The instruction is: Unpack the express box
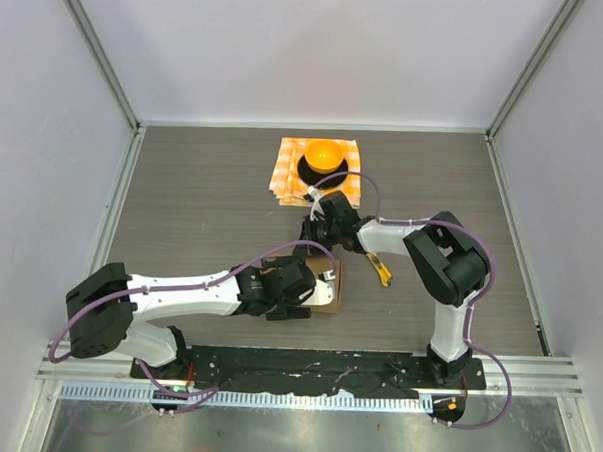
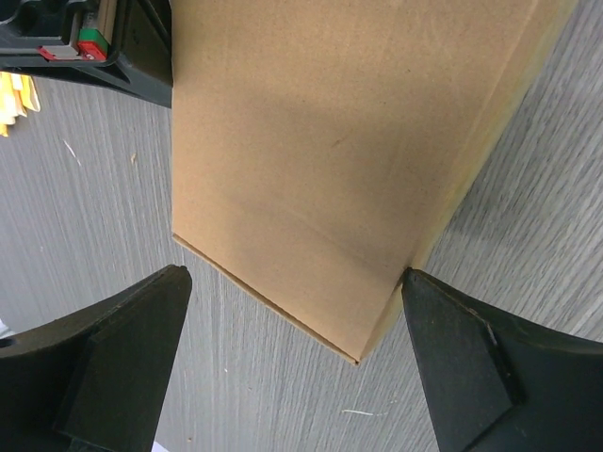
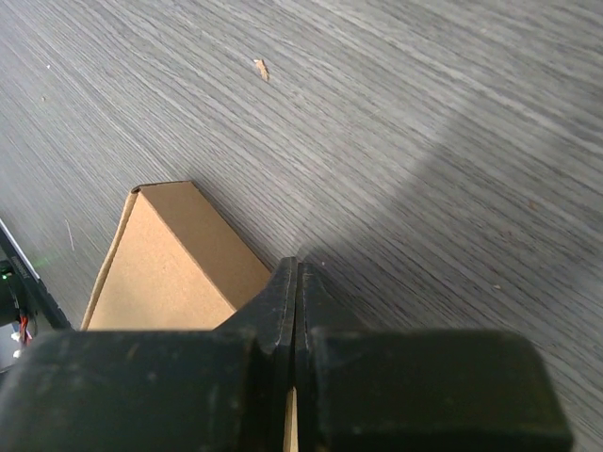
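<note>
Left claw — wide, low astride express box

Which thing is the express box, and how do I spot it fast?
On the grey wood-grain table, look at the near middle, where both wrists meet. The express box lies flat there, the open left gripper astride one corner. It is plain brown cardboard, unlike the orange-checkered cloth farther back and the small yellow object to its right.

Grey wood-grain table: express box near centre, orange-checkered cloth far centre, small yellow-handled tool, possibly a cutter, just right of box.
</note>
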`<state>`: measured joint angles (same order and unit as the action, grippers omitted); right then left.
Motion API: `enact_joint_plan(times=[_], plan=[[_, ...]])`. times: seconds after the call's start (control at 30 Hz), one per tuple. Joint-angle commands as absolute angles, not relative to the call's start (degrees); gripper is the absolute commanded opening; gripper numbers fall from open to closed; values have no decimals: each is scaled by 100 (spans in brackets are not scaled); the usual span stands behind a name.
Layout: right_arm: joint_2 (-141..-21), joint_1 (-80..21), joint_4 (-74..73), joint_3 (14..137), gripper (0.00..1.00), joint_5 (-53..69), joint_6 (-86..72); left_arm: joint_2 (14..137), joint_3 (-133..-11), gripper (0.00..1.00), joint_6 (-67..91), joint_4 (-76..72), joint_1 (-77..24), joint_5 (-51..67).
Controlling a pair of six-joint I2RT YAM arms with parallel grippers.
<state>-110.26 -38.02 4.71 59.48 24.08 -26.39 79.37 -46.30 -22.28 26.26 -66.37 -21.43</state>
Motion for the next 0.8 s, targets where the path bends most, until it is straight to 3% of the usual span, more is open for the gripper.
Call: enact_joint_plan(times=[0.0, 0.5, 0.77], plan=[[-11136, -4332, -167, 5871, 1, 2953, -2601, 7700, -4886, 98, -2276, 1801, -6548, -3050], [-11206, -4667, -229, 5906, 1, 3138, -2681, 7330, -5677, 96, -2259, 2162, -6065, -3059], [-11259, -4755, -150, 5897, 1, 3225, -2733, 7444, -5459, 95, -2258, 1987, -6038, -2953]])
